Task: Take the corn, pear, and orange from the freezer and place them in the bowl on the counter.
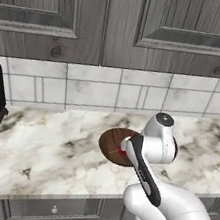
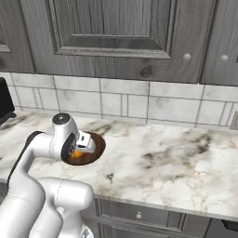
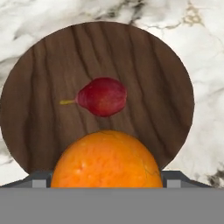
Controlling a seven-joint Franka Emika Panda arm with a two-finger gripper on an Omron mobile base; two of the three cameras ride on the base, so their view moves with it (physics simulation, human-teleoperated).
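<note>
From the left base view I have the bowl sitting on the table about midway between the back tiles and the front edge, half hidden by my wrist. The right base view shows the same bowl with a sliver of orange just under the hand, above the bowl's near side.

In the hand view the orange sits right at the jaws, between the two tips; I judge them closed on it, though the tips barely show on either side. The relation that matters: the bowl lies straight ahead of the jaws, below the fruit, with its centre a little beyond the orange. A small red pear-shaped fruit already lies near that centre, stem pointing left. No corn visible in the bowl. A release here should, I think, land inside the rim, near side, just beside the red fruit.
</note>
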